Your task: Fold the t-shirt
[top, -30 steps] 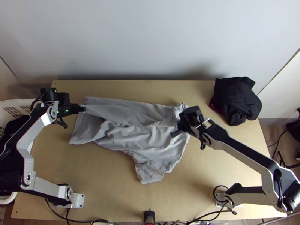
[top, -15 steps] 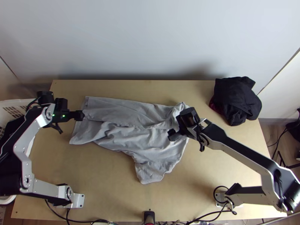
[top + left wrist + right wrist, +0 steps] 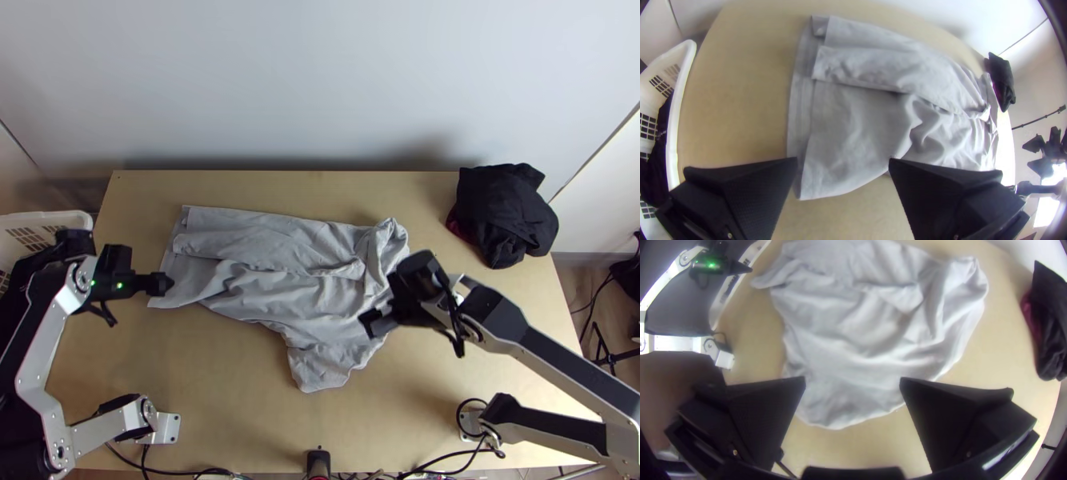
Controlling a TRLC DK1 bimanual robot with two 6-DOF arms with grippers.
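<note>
Item, one grey t-shirt: lying on the light wooden surface, partly folded; a long flap turned over along its far side, the middle rumpled, the left end flatter, the far right corner bunched, one piece jutting out on the near side towards the right.

Item, one left claw: above the left end of the t-shirt, released, its two flat black fingers standing wide apart with nothing between them in its wrist view but cloth and wood lying beneath.

Item, one right claw: above the near right part of the t-shirt, likewise released; fingers well apart, no cloth gripped.

Item, one black cloth bundle: heaped to the right of the t-shirt and farther back, apart from it, a dark red patch showing at the edge.

Item, one white basket, slotted sides: to the left of the t-shirt, well apart, with dark fabric inside.

Item, two arm bases, left and right: both on the near side of the t-shirt, one towards each end.

Item, one pale wall: beyond the far side of the t-shirt
</note>
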